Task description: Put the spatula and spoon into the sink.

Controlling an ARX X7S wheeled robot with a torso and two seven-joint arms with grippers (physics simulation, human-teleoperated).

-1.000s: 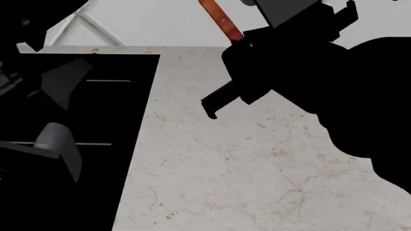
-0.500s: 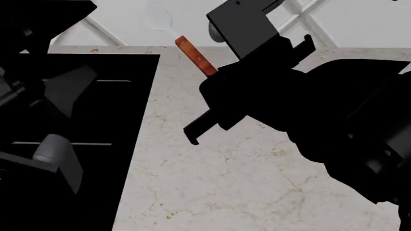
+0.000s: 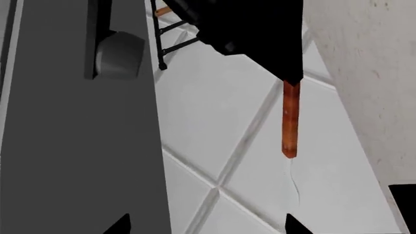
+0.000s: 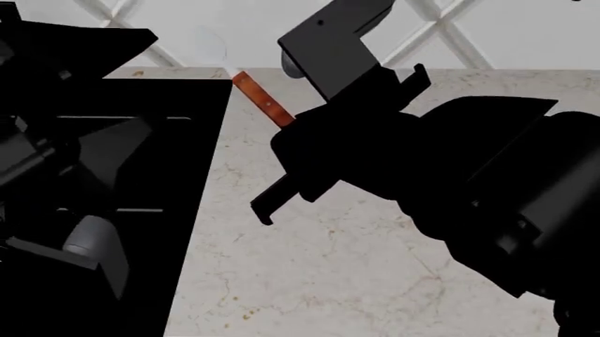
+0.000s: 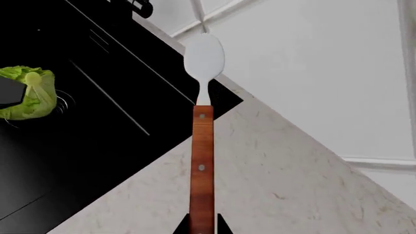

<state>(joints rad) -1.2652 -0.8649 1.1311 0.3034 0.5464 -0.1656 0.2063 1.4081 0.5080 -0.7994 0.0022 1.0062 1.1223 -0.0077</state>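
The spoon (image 5: 202,146) is gripped by its handle in the right gripper (image 5: 202,225), head over the sink (image 5: 97,126) corner. The left gripper is open.

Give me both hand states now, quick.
Left hand: in view, open.
Right hand: shut on the spoon, gripping its handle end.

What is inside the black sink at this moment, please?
In the right wrist view, the sink holds a green lettuce-like item near the drain. No spatula shows there, though much of the basin is out of frame or covered. The spoon is above the counter edge, held by the right gripper.
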